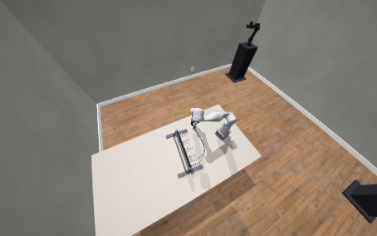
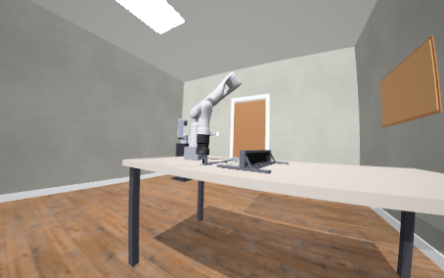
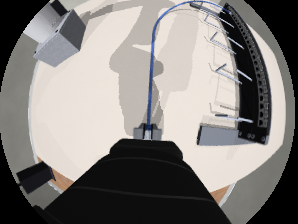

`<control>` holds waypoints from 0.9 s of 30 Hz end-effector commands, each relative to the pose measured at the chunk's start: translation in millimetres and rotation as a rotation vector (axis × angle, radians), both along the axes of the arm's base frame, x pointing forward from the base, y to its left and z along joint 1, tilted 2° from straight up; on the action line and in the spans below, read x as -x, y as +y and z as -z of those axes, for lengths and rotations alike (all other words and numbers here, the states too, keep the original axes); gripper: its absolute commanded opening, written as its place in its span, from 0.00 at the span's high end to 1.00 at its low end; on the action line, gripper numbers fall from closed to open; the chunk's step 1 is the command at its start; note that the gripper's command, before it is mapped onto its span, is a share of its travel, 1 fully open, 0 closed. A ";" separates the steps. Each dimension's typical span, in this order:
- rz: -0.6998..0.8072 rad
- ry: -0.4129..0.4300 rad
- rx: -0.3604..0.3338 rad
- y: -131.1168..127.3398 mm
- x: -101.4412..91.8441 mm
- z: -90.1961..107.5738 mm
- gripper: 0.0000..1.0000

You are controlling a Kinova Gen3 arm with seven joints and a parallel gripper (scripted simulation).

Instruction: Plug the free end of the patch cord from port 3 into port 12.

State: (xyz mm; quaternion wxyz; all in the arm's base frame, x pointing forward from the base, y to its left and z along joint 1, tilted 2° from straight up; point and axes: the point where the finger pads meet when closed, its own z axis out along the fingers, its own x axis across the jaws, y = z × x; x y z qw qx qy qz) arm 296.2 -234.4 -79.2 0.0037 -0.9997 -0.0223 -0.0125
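1. Your gripper point(image 1: 193, 124) point(image 2: 204, 162) point(image 3: 148, 128) was clamped on the cord's free plug point(image 3: 148, 130), low over the table point(image 1: 133, 179) point(image 2: 347, 178) point(image 3: 100, 117), near one end of the rack; you could not confirm the latch's direction
2. From the pincer, the blue patch cord point(image 1: 203, 145) point(image 3: 152, 65) ran in a wide bend to the rack's far end; its port number was unreadable to you
3. Grasping appeared done. You had yet to carry, align and insert the plug at port 12, latch it, release it and let the cord settle
4. The rack point(image 1: 182, 147) point(image 2: 243, 160) point(image 3: 218, 136) stood upright, apart from the gripper. Pale rods point(image 3: 234, 119) projected on the cord side and could, in my judgement, snag your fingers or the cord
5. A halfway stall would call for a straight, measured push, since the unfastened rack might slide or tip
6. Farther out, you had the arm's base point(image 1: 222, 135) point(image 2: 192, 153) point(image 3: 65, 44), well apart from the rack
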 end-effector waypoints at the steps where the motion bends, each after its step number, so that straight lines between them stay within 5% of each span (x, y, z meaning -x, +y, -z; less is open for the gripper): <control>1: 0.000 -0.001 0.001 -0.3 -0.4 -0.7 1.00; 27: 0.000 -0.001 0.001 -0.5 0.3 -27.6 1.00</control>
